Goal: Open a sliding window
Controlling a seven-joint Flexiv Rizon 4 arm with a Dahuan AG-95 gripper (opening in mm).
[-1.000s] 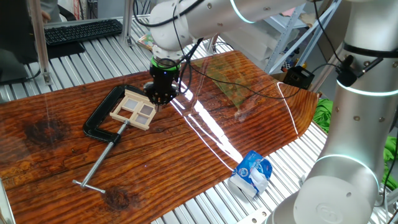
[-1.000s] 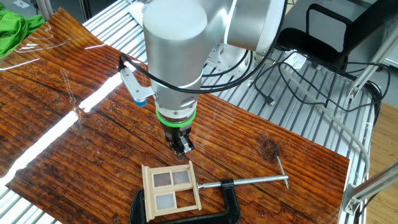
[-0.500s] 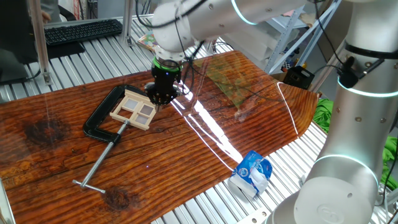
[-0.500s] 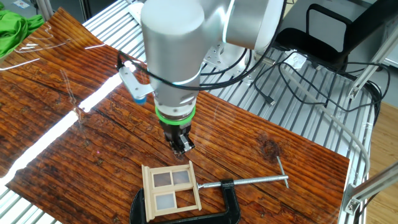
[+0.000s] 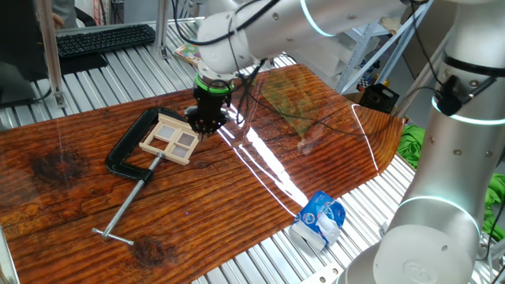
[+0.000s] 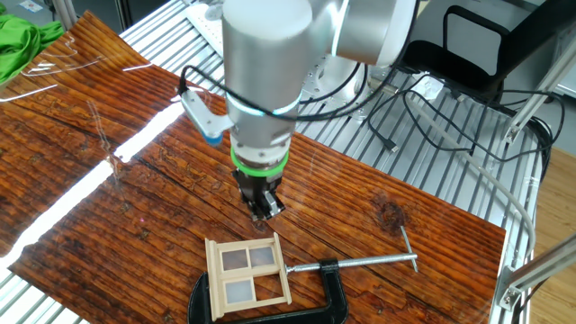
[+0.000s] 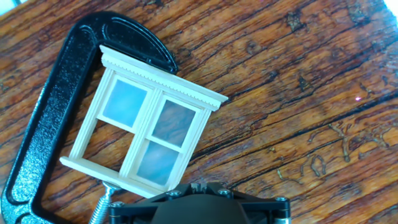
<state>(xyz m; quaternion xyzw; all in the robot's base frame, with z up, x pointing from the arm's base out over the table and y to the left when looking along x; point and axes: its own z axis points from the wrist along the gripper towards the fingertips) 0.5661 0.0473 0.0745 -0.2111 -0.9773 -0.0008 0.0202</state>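
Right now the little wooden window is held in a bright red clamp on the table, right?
Not quite: the clamp is black, not red. The hand view shows it wrapped around the little wooden window, and both fixed views show them lying on the table.

claw (image 6: 264, 208) fingertips out of the hand view, C-clamp (image 7: 56, 106) screw cut off at its bottom edge

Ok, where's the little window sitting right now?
In one fixed view the sliding window lies flat on the wooden table, held in the black clamp, with the gripper just above its right edge.
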